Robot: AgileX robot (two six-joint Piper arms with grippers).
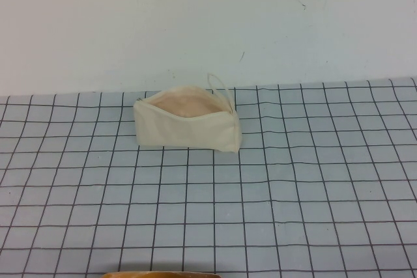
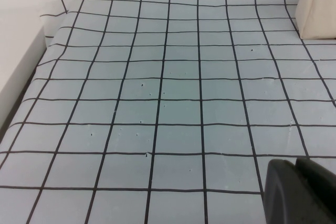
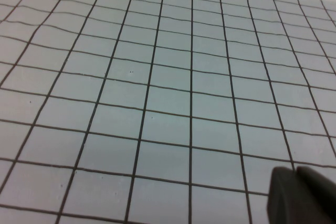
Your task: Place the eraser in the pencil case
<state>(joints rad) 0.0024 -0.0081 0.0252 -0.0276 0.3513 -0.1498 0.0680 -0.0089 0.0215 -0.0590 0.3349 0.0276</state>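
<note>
The pencil case (image 1: 187, 124) is a cream-white fabric pouch lying on the checked mat toward the back, its zip mouth open and the pinkish-beige lining showing. A thin cord loop (image 1: 219, 84) sticks up at its right end. One corner of it shows in the left wrist view (image 2: 317, 6). The eraser is not visible in any view. My left gripper (image 2: 296, 163) is shut and empty, low over bare mat well short of the pouch. My right gripper (image 3: 295, 170) is shut and empty over bare mat. Neither gripper shows in the high view.
The blue-grey checked mat (image 1: 293, 200) covers the table up to the white back wall (image 1: 195, 24). The mat's left edge meets a white border (image 2: 21, 72). A thin tan edge of something (image 1: 159, 274) shows at the near edge of the high view.
</note>
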